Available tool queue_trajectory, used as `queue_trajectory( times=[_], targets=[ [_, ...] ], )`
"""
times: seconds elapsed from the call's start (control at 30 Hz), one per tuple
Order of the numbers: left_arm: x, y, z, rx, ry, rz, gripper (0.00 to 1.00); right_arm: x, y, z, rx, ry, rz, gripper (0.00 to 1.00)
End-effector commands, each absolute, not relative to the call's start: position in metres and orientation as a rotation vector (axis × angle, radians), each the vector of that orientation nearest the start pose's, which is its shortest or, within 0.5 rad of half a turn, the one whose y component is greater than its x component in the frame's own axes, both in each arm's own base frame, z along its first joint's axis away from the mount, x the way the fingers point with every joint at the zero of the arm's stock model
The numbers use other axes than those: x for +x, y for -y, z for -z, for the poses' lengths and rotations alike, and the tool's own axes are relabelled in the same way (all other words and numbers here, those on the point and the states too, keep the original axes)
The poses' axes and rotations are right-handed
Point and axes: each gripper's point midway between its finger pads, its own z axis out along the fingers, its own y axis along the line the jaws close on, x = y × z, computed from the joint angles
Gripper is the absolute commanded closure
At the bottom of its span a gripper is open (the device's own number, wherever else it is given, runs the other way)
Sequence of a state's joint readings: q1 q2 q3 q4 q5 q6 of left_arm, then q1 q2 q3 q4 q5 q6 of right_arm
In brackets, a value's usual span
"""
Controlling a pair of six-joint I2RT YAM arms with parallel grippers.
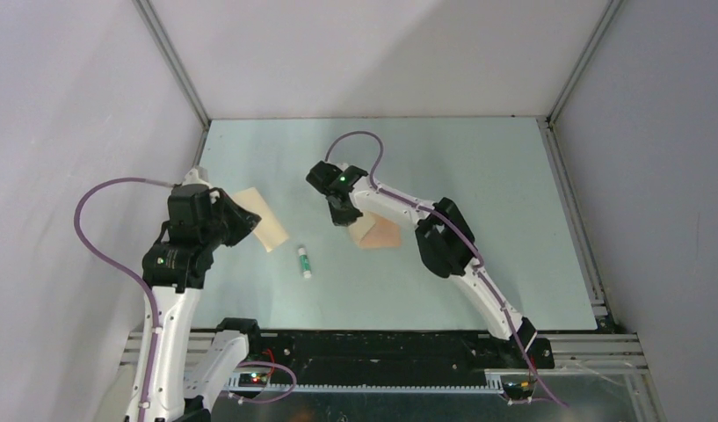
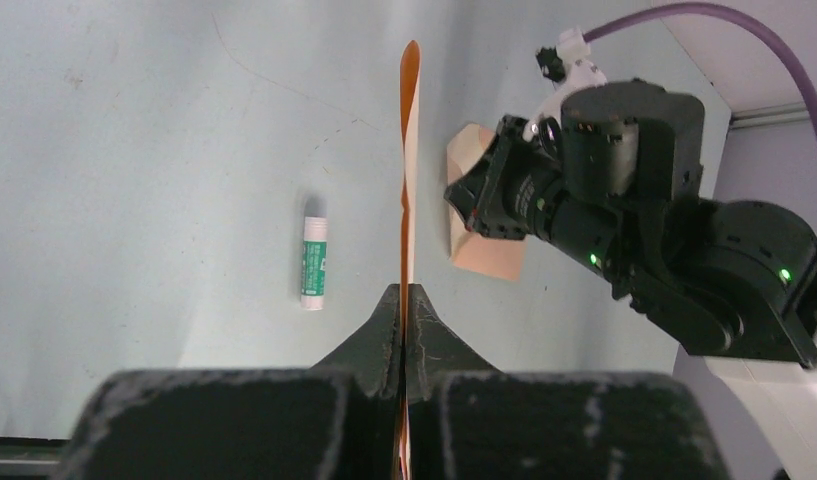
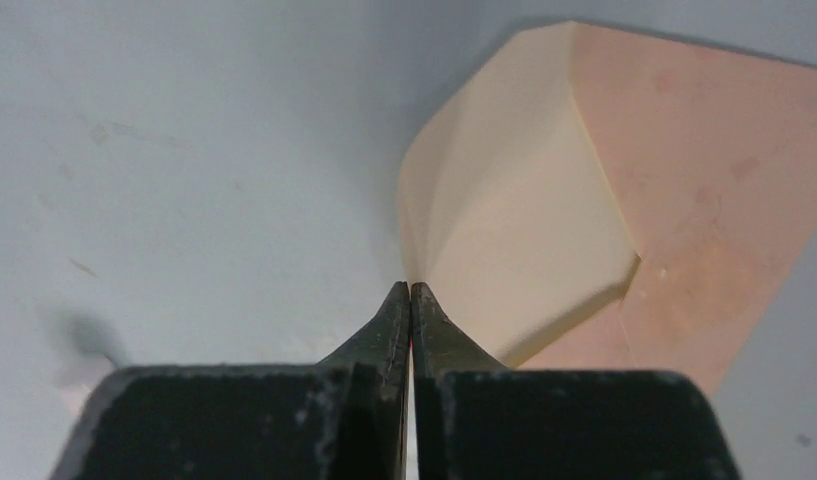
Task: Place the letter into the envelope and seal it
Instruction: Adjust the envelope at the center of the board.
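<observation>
The letter (image 1: 265, 221) is a flat peach-tan sheet held off the table at the left. My left gripper (image 1: 248, 222) is shut on its near edge. In the left wrist view the letter (image 2: 409, 170) runs edge-on straight out from the left gripper (image 2: 405, 290). The envelope (image 1: 381, 234) lies on the table at the middle. Its cream flap (image 3: 514, 230) is lifted and curls toward me, and the tan body (image 3: 724, 200) lies flat. My right gripper (image 3: 410, 288) is shut on the flap's left edge. From above, the right gripper (image 1: 346, 216) sits over the envelope's left end.
A green and white glue stick (image 1: 303, 261) lies on the table between the two arms, also seen in the left wrist view as the glue stick (image 2: 313, 262) left of the letter. The right arm's wrist (image 2: 624, 190) is close to the letter's far right.
</observation>
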State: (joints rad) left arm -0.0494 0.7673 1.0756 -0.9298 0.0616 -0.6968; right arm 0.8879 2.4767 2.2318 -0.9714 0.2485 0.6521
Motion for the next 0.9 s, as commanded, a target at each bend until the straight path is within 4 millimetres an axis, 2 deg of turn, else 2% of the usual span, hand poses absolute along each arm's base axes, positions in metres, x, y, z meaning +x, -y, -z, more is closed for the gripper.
queue_trajectory(
  times=[0.0,0.1,0.13,0.17,0.2,0.23,0.27,0.3,0.33,0.37,0.4,0.43,0.53,0.63,0.67,0.7,0.77,0.8,0.83,0.87],
  targets=[
    [0.231,0.050,-0.267,-0.641,-2.099,0.498,1.00,0.333,-0.396,-0.084,-0.543,-2.573,-0.161,1.00],
    [0.234,0.051,-0.266,-0.634,-2.103,0.507,1.00,0.294,-0.370,-0.085,-0.887,-2.462,-0.119,1.00],
    [0.236,0.052,-0.265,-0.635,-2.106,0.509,1.00,0.290,-0.368,-0.104,-0.921,-2.388,-0.140,1.00],
    [0.237,0.053,-0.265,-0.632,-2.105,0.516,1.00,0.272,-0.346,-0.082,-1.056,-2.380,-0.044,1.00],
    [0.239,0.053,-0.264,-0.634,-2.109,0.519,1.00,0.267,-0.338,-0.092,-1.078,-2.338,-0.035,1.00],
    [0.240,0.055,-0.264,-0.631,-2.110,0.528,1.00,0.255,-0.314,-0.075,-1.138,-2.349,0.061,0.80],
    [0.241,0.055,-0.263,-0.633,-2.111,0.533,1.00,0.252,-0.303,-0.082,-1.117,-2.344,0.076,0.60],
    [0.242,0.057,-0.262,-0.632,-2.112,0.545,1.00,0.247,-0.283,-0.071,-1.113,-2.373,0.135,0.37],
    [0.244,0.058,-0.260,-0.634,-2.117,0.549,1.00,0.245,-0.277,-0.079,-1.062,-2.370,0.119,0.22],
    [0.245,0.059,-0.261,-0.631,-2.114,0.559,1.00,0.241,-0.263,-0.072,-1.044,-2.392,0.140,0.17],
    [0.245,0.060,-0.259,-0.632,-2.118,0.562,1.00,0.241,-0.264,-0.084,-0.970,-2.377,0.088,0.13],
    [0.246,0.061,-0.260,-0.628,-2.119,0.570,1.00,0.239,-0.258,-0.084,-0.936,-2.387,0.077,0.08],
    [0.248,0.063,-0.260,-0.622,-2.126,0.579,1.00,0.234,-0.261,-0.113,-0.723,-2.383,-0.060,0.04],
    [0.249,0.063,-0.260,-0.618,-2.129,0.579,1.00,0.224,-0.259,-0.133,-0.399,-2.479,-0.209,0.06],
    [0.249,0.063,-0.260,-0.618,-2.129,0.580,1.00,0.218,-0.265,-0.136,-0.211,-2.541,-0.320,0.08],
    [0.250,0.064,-0.259,-0.618,-2.132,0.580,1.00,0.213,-0.265,-0.141,-0.124,-2.563,-0.377,0.11],
    [0.250,0.064,-0.259,-0.616,-2.132,0.584,1.00,0.206,-0.271,-0.147,0.213,-2.614,-0.520,0.12],
    [0.249,0.064,-0.258,-0.616,-2.134,0.585,1.00,0.202,-0.272,-0.144,0.273,-2.640,-0.567,0.12],
    [0.249,0.065,-0.259,-0.614,-2.132,0.587,1.00,0.202,-0.277,-0.152,0.401,-2.624,-0.645,0.12],
    [0.248,0.065,-0.259,-0.610,-2.135,0.590,1.00,0.197,-0.277,-0.149,0.461,-2.641,-0.676,0.12]
  ],
)
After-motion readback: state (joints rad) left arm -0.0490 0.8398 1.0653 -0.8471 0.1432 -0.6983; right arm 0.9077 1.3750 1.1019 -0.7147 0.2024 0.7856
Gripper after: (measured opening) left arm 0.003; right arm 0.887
